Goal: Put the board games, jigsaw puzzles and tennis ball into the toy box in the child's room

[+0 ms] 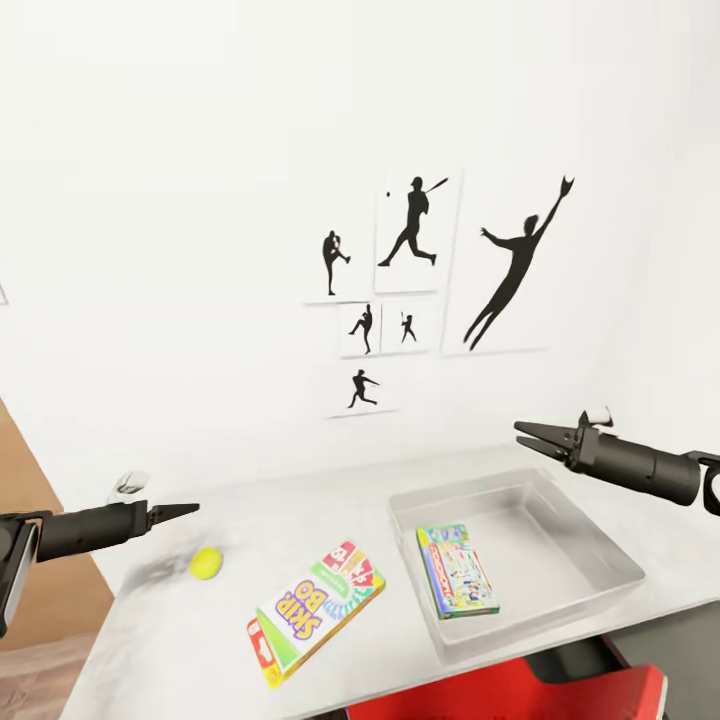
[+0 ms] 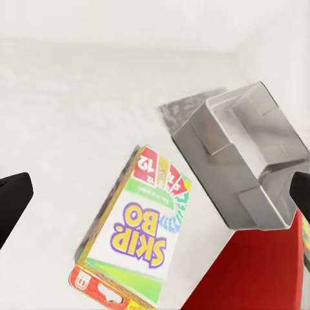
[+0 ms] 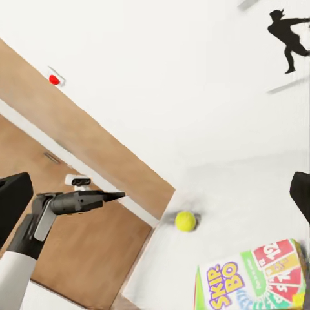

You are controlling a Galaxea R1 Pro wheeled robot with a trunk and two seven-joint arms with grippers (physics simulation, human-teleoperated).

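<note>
One game boxed; Skip-Bo and tennis ball left on the table.
Head: left gripper (image 1: 185, 510) jaws wide open, right gripper (image 1: 532, 438) jaws slightly apart, both empty; toy box (image 1: 600, 535) below right jaws holds board game (image 1: 458, 571).
Left wrist: Skip-Bo box (image 2: 139, 230) ahead between jaws.
Right wrist: tennis ball (image 3: 185, 221) ahead.

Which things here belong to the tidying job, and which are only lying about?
For the job:
- toy box, on the table
- game, already in the toy box
- Skip-Bo box, on the table
- ball, on the table

Not for the job:
- wall pictures
- red chair
</note>
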